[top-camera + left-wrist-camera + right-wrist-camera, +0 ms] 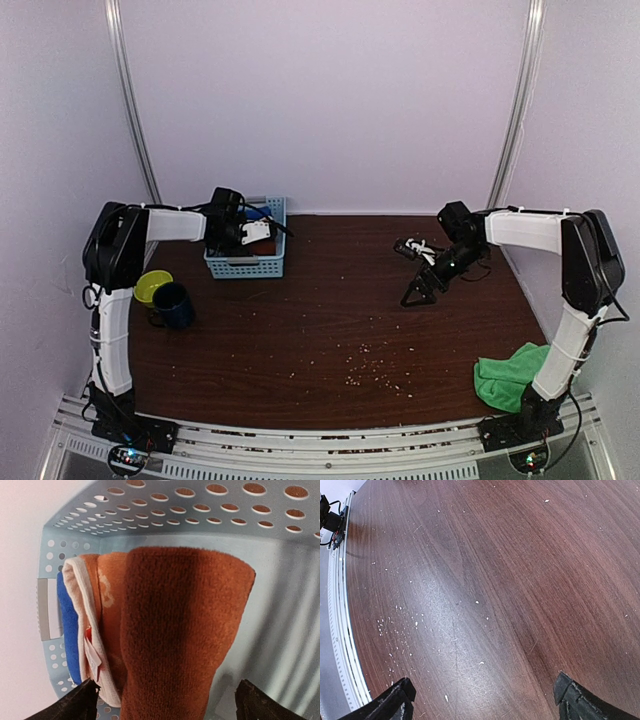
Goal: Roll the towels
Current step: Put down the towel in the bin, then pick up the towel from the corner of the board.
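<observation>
Right gripper (482, 700) above a dark wooden table (510, 570)
Its two black fingertips stand wide apart at the bottom corners, off the wood; pale crumbs (387, 625) lie scattered near the white rail (337, 645) along the table's left edge.

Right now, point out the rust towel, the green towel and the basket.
rust towel (185, 630): left wrist view, middle of its fuzzy face.
green towel (505, 378): top external view, centre of the crumpled cloth.
basket (245, 266): top external view, its near wall.

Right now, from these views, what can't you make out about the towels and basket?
Top view: basket contents, covered by left arm.
Top view: green towel, partly behind right arm.
Left wrist: rust towel, lower end cut by frame edge.
Left wrist: blue cloth, mostly behind striped cloth.
</observation>
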Robot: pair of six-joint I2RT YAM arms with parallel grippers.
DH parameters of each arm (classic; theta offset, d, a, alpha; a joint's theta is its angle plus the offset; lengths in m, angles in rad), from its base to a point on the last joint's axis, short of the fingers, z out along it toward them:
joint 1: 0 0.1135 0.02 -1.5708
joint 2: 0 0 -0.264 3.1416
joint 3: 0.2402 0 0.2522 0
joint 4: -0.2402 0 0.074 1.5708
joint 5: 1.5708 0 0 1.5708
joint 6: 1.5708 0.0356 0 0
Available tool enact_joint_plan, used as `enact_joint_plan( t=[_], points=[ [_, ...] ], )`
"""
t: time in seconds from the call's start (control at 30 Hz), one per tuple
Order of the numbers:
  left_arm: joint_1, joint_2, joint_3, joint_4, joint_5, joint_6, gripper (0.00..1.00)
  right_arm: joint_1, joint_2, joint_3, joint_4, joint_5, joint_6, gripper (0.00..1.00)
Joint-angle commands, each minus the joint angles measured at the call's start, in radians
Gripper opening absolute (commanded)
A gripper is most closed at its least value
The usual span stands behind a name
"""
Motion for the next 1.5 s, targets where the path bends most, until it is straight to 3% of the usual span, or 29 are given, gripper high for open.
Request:
enact_joint_plan(
  t=[0.0,0.43,0.6,0.73,0.8,0.9,0.97,1.07,1.13,1.2,1.23,1.37,1.47],
  points=[
    [0.007,-0.081,-0.025,-0.008,0.009,-0.007,0.98,-0.007,0.016,0.03,-0.026,-0.018,-0.018,1.0],
    [-0.015,-0.185,-0.046,-0.031,-0.035,0.013,0.98,-0.006,0.009,0.034,-0.031,-0.02,-0.022,1.0],
    [-0.073,-0.261,-0.008,-0.062,-0.098,-0.054,0.98,-0.007,-0.035,0.057,-0.019,0.042,0.011,1.0],
    [-0.199,-0.349,0.018,-0.04,-0.202,-0.169,0.98,-0.031,-0.172,0.069,0.056,0.173,0.133,1.0],
    [-0.276,-0.388,0.002,0.03,-0.331,-0.232,0.98,-0.068,-0.251,0.062,0.072,0.241,0.174,1.0],
    [-0.382,-0.437,0.006,0.097,-0.542,-0.357,0.98,-0.12,-0.343,0.057,0.014,0.314,0.165,1.0],
    [-0.414,-0.461,0.017,0.091,-0.583,-0.492,0.98,-0.152,-0.385,0.046,-0.068,0.302,0.106,1.0],
    [-0.409,-0.508,-0.053,0.117,-0.367,-0.789,0.98,-0.156,-0.439,-0.005,-0.238,0.33,-0.063,0.98],
    [-0.412,-0.516,-0.096,0.123,-0.058,-0.819,0.98,-0.156,-0.475,-0.059,-0.332,0.374,-0.159,0.85],
    [-0.419,-0.497,-0.104,0.128,0.078,-0.94,0.96,-0.156,-0.516,-0.129,-0.42,0.405,-0.249,0.71],
    [-0.421,-0.479,-0.105,0.128,0.133,-0.988,0.9,-0.156,-0.539,-0.169,-0.45,0.417,-0.281,0.67],
    [-0.476,-0.461,-0.174,0.208,0.181,-1.113,0.7,-0.154,-0.649,-0.334,-0.484,0.529,-0.348,0.62],
    [-0.544,-0.451,-0.229,0.252,0.166,-1.128,0.63,-0.152,-0.713,-0.436,-0.497,0.574,-0.384,0.62]
  ],
)
